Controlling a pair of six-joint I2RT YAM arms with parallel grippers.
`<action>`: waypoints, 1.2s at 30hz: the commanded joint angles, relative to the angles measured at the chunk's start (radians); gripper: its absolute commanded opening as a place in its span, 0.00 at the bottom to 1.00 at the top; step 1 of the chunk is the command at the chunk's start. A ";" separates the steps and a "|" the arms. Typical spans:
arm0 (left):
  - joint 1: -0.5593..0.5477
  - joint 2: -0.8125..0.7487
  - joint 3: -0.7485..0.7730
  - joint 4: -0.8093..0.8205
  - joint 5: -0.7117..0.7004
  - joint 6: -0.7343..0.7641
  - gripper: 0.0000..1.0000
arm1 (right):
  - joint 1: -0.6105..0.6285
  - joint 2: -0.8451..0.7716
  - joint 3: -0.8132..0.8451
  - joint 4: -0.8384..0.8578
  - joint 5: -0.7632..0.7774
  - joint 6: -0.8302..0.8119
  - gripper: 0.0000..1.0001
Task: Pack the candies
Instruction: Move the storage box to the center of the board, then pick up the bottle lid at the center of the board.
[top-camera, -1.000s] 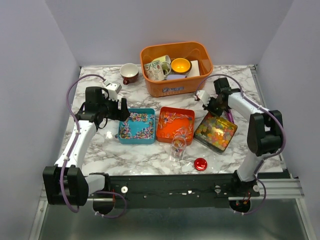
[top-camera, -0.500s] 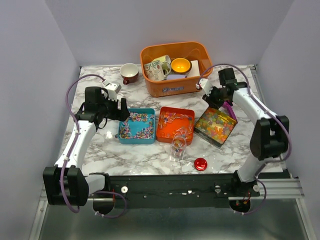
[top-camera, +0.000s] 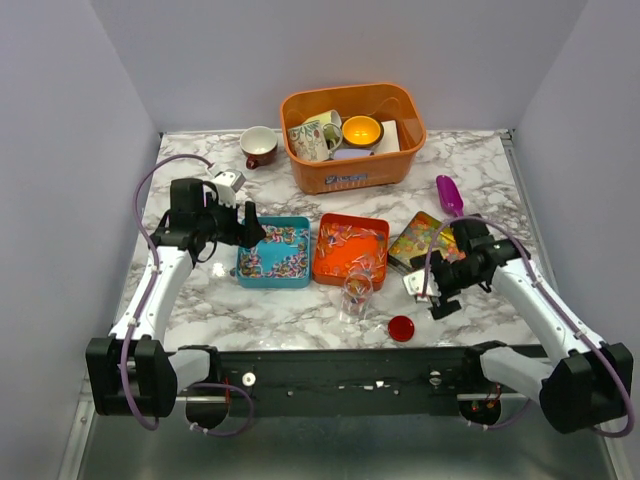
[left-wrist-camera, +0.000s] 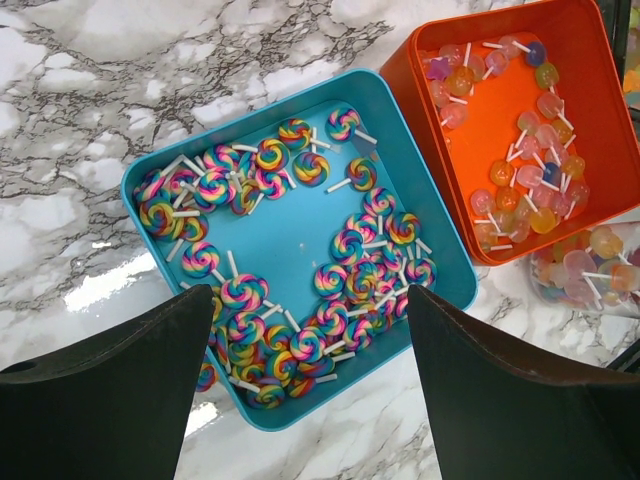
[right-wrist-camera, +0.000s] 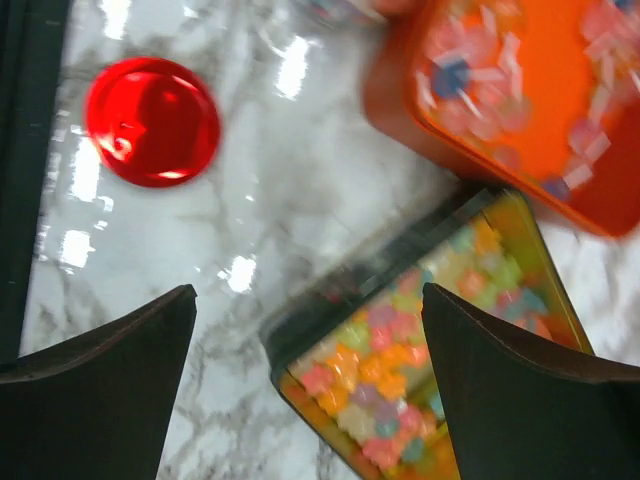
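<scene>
The candies lie in three containers and a clear cup. Rainbow swirl lollipops (left-wrist-camera: 345, 250) fill a teal tray (top-camera: 272, 283), pale lollipops (left-wrist-camera: 530, 190) an orange tray (top-camera: 340, 280), and jelly pieces (right-wrist-camera: 400, 370) a dark tin (right-wrist-camera: 330, 320). My left gripper (left-wrist-camera: 308, 295) hangs open above the teal tray's left edge, nothing between its fingers. My right gripper (right-wrist-camera: 308, 290) is open too, over the tin's near corner, holding nothing. In the top view the left gripper (top-camera: 245, 222) is beside the teal tray and the right gripper (top-camera: 432, 290) in front of the tin.
The clear cup (top-camera: 356, 292) stands in front of the orange tray, with a red lid (top-camera: 401, 328) near the front edge. A purple scoop (top-camera: 449, 194) lies at the back right. An orange basket (top-camera: 352, 178) of crockery and a brown mug (top-camera: 260, 147) stand at the back.
My right gripper opened and left the purple scoop on the table at the back right, then swung toward the front over the tin. The left arm has barely moved.
</scene>
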 joint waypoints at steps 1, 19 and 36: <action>0.005 -0.035 -0.015 0.024 0.031 0.005 0.89 | 0.128 -0.017 -0.099 -0.076 -0.027 -0.202 1.00; 0.022 -0.068 -0.027 -0.007 0.023 0.018 0.89 | 0.467 0.224 -0.154 0.181 0.102 0.130 0.93; 0.047 -0.068 -0.045 0.025 0.044 -0.004 0.88 | 0.467 0.210 -0.171 0.222 0.165 0.239 0.63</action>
